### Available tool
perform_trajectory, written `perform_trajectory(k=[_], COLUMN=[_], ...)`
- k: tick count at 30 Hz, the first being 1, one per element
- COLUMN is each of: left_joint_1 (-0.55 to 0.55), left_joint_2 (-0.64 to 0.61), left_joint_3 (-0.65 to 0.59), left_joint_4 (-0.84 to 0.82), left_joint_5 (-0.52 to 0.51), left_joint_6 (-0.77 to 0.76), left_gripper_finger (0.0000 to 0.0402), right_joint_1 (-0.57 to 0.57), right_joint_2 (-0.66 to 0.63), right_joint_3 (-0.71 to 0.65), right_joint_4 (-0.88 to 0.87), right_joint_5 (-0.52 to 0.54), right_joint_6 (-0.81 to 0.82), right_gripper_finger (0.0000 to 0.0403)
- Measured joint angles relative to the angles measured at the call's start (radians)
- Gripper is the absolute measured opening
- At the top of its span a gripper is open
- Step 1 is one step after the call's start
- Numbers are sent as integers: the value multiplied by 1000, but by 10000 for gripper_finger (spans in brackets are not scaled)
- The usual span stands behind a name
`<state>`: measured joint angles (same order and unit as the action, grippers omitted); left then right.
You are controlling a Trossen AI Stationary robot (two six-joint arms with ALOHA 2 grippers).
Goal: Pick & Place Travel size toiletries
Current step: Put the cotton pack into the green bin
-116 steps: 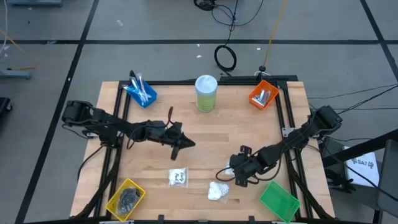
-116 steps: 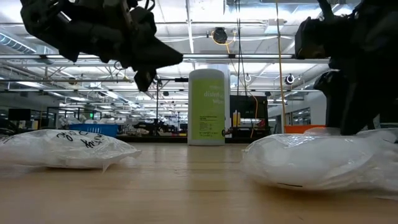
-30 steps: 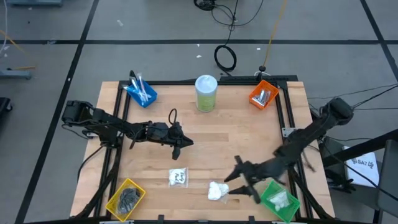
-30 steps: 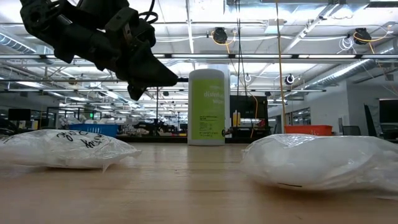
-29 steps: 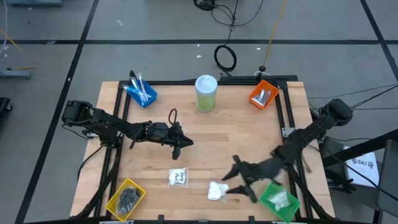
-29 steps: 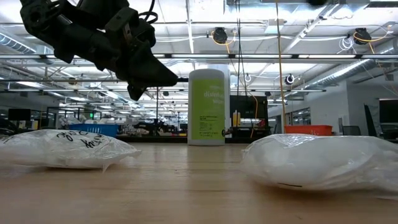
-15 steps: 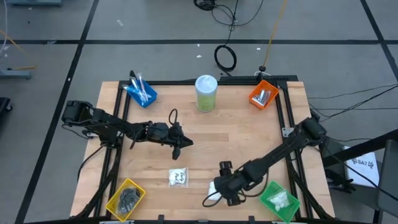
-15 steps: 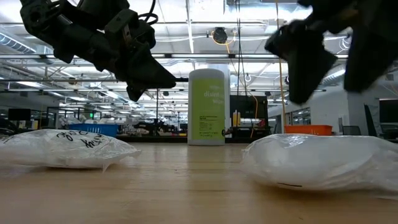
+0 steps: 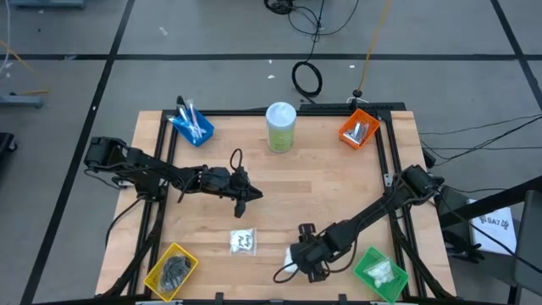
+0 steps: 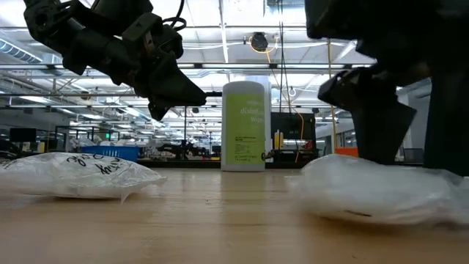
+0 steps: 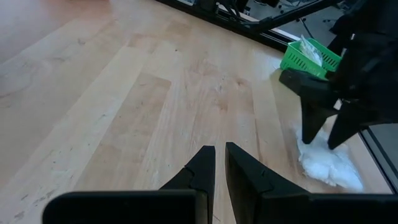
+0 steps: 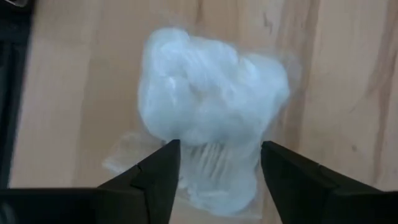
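Right wrist view: crumpled clear-white packet (image 12: 208, 134) between spread right gripper (image 12: 214, 165) fingers; left gripper (image 11: 214, 163) nearly closed, empty.

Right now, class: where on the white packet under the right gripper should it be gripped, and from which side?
Probably from straight above, across the puffy middle of the white packet. It lies flat on the table, bulging at the centre, with thin film edges. The right gripper is open and already straddles it.
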<state>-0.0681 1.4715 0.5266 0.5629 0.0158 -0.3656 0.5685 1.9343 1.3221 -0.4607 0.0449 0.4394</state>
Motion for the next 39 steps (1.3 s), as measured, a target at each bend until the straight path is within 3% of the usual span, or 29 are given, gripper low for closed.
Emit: perform_trajectory(k=[17,21,28,39], left_joint_1=[0,0,0,0], left_joint_2=[0,0,0,0], left_joint_3=[0,0,0,0], left_joint_4=[-3,-14,-14,-15], left_joint_5=[0,0,0,0], left_joint_6=[-1,-1,2,4], left_gripper_finger=[35,35,35,35], right_joint_1=[-17,-18,1,147], right_joint_2=[-53,-128,-317,-540], right_joint_3=[-68,-68,-68,-75], right_joint_4=[83,75,-109,-458], right_joint_5=[-99,-129,-185,-181], right_joint_6=[29,32,176,733], right_gripper_finger=[16,17,12,23])
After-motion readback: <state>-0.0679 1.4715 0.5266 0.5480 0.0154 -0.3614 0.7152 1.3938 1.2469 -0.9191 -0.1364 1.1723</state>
